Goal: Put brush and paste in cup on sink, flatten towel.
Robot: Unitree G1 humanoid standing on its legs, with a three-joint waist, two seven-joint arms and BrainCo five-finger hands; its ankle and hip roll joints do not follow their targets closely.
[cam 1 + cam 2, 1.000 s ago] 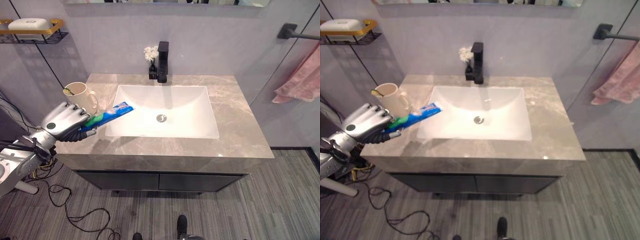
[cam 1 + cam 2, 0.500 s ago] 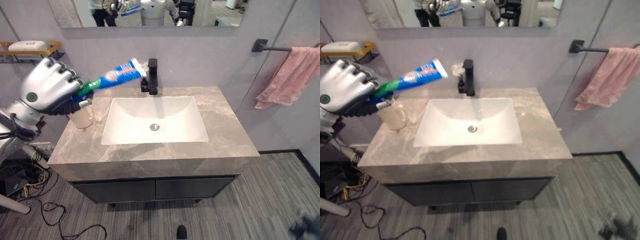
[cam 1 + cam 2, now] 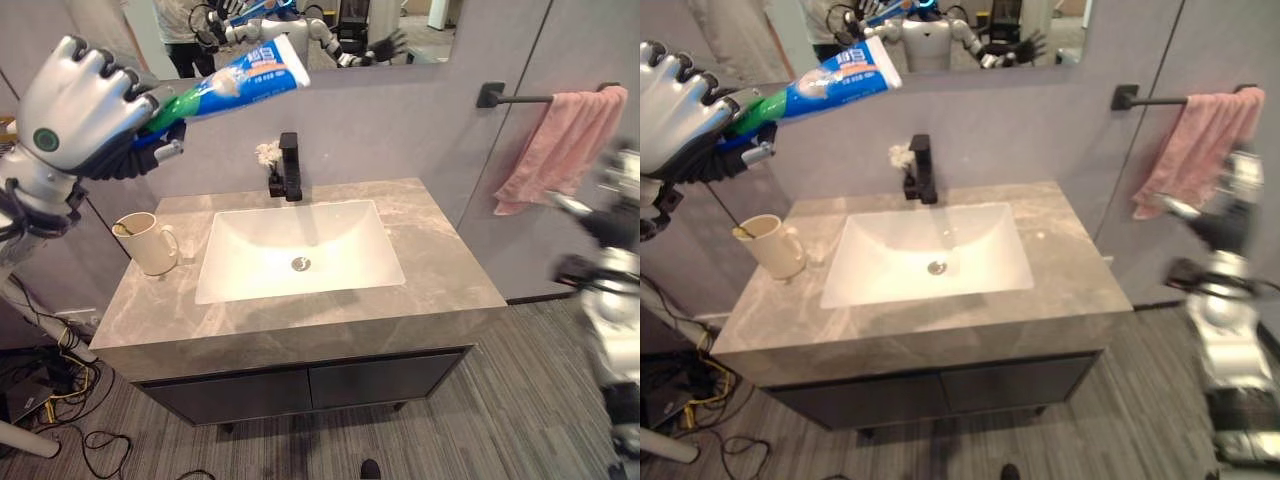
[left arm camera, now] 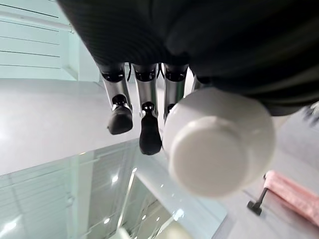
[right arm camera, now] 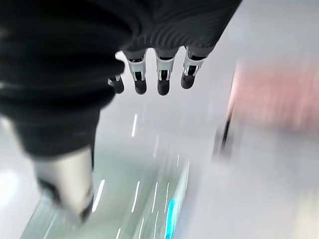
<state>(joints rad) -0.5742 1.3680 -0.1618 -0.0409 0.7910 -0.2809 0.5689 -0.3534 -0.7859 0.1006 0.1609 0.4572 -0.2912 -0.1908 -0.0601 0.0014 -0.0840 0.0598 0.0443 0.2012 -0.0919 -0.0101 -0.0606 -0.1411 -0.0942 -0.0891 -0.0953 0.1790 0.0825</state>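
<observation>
Fingers [image 3: 100, 75] curled round toothpaste [image 3: 235, 80], high above cup [image 3: 148, 243]

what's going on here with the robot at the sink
The robot's left hand is curled round a blue toothpaste tube, holding it high in the air above the counter, crimped end pointing away. The cream cup stands on the counter left of the basin, with something thin already in it. The right hand is rising to reach for the tube; the pink towel hangs bunched on its bar, not yet flattened.
</observation>
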